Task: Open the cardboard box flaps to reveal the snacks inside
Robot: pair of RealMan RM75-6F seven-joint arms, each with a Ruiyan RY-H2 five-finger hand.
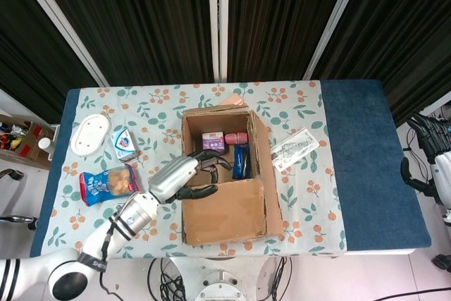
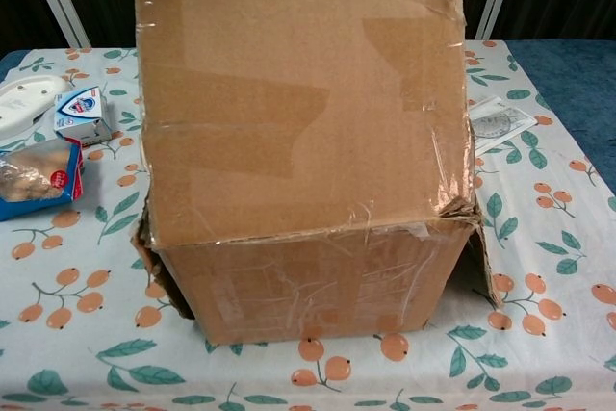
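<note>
floral table, cardboard box, snack bag

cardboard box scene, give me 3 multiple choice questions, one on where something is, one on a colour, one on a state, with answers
1. Where does the blue snack bag lie?
A. inside the cardboard box
B. on the table left of the cardboard box
C. on the plain blue cloth at the right

2. What colour is the oval dish near the table's left edge?
A. white
B. red
C. black

3. How does the near flap of the cardboard box stand?
A. flat and taped shut
C. torn off, lying on the table
B. lifted, with the left hand at its edge

Answers: 1 B, it lies on the floral cloth beside the box. 2 A, it is plain white. 3 B, the chest view shows the flap raised steeply.
</note>
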